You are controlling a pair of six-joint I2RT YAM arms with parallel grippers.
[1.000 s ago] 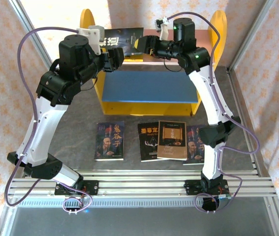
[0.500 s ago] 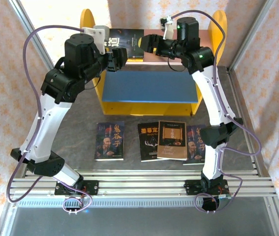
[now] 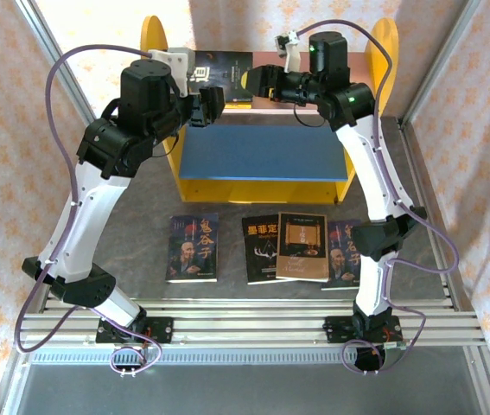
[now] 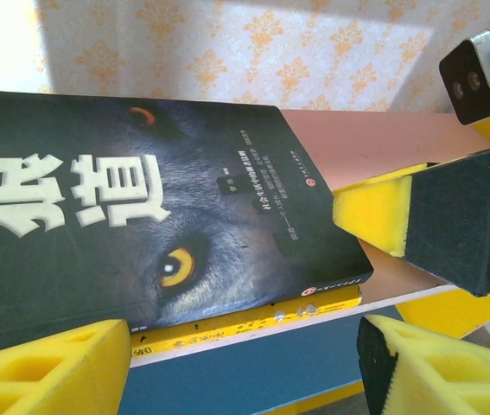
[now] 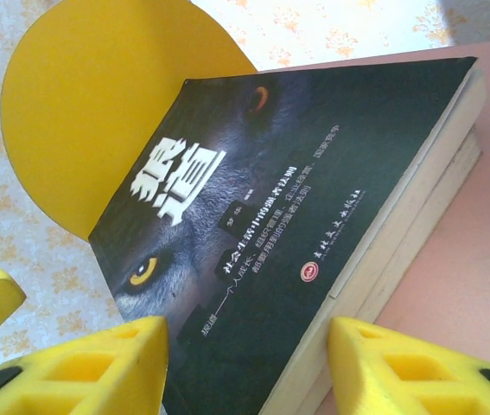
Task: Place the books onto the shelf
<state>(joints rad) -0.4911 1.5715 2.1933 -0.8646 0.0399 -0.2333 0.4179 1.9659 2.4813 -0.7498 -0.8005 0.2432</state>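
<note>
Left wrist view: wolf-face book (image 4: 141,225) flat on pink upper board (image 4: 374,143), atop yellow book (image 4: 253,322). Left gripper (image 4: 245,372) and right gripper (image 5: 249,367) spread, holding nothing. Retreat straight back, lifted slightly, avoid nudging the cover.

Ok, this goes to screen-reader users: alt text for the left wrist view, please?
A dark wolf-face book lies flat on the shelf's pink upper board, atop a yellow-covered book. The left gripper, open, frames the bottom; the right gripper's yellow pad sits near the book's corner.
</note>
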